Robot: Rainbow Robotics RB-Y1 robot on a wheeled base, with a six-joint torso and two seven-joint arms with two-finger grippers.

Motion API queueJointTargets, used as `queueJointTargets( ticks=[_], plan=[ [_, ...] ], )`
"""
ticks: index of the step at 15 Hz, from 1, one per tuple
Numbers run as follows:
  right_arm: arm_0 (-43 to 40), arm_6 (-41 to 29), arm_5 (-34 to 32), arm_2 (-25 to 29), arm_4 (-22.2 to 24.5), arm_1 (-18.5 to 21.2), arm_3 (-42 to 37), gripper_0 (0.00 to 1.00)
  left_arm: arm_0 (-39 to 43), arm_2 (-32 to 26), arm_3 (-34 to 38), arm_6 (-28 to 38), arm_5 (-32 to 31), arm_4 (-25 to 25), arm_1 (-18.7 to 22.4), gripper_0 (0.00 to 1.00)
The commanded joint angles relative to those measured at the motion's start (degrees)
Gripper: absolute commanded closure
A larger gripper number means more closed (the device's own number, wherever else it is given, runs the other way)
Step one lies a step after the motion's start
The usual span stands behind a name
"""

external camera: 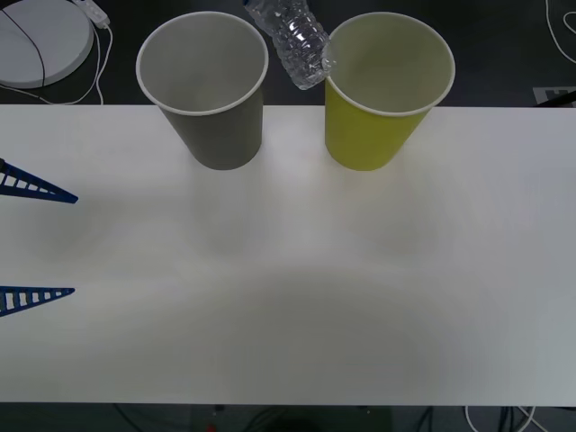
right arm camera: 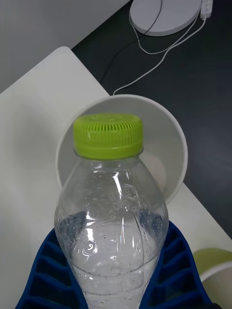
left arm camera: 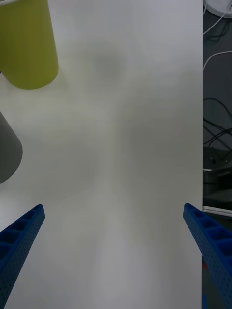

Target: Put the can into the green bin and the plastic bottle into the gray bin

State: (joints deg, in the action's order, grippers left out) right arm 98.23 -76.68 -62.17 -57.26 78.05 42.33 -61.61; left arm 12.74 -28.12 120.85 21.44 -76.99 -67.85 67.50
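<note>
light: bright, even | shadows: soft on table (external camera: 297,297) | focus: sharp | glare: none

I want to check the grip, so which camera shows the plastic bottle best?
The right wrist view: the plastic bottle fills it, lime cap pointing at the gray bin, the right claw shut on its body. The front view catches its ribbed lower body above and between the bins. The left wrist view adds nothing on it.

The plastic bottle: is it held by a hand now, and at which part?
Yes. The right hand holds the plastic bottle by its upper body, cap toward the gray bin. The left hand is open and holds nothing.
</note>
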Motion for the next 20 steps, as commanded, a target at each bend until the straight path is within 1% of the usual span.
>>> queueJointTargets(
  ticks=[1, 6, 11, 15, 20],
  plan=[
    [2.49, -0.05, 0.47, -1.37, 0.43, -3.57, 5.0, 1.0, 0.0, 0.0, 0.0, 0.0, 0.0, 0.0, 0.0, 0.0],
    [6.71, -0.05, 2.76, -6.2, -0.18, -9.72, 13.53, 1.0, 0.0, 0.0, 0.0, 0.0, 0.0, 0.0, 0.0, 0.0],
    [9.52, -0.05, 3.9, -8.75, -0.18, -15.61, 21.44, 1.0, 0.0, 0.0, 0.0, 0.0, 0.0, 0.0, 0.0, 0.0],
    [10.75, 0.04, 5.39, -9.89, -0.18, -18.86, 24.78, 1.0, 0.0, 0.0, 0.0, 0.0, 0.0, 0.0, 0.0, 0.0],
    [11.98, -0.05, 6.36, -10.33, -0.36, -21.76, 27.77, 1.0, 0.0, 0.0, 0.0, 0.0, 0.0, 0.0, 0.0, 0.0]
  ],
)
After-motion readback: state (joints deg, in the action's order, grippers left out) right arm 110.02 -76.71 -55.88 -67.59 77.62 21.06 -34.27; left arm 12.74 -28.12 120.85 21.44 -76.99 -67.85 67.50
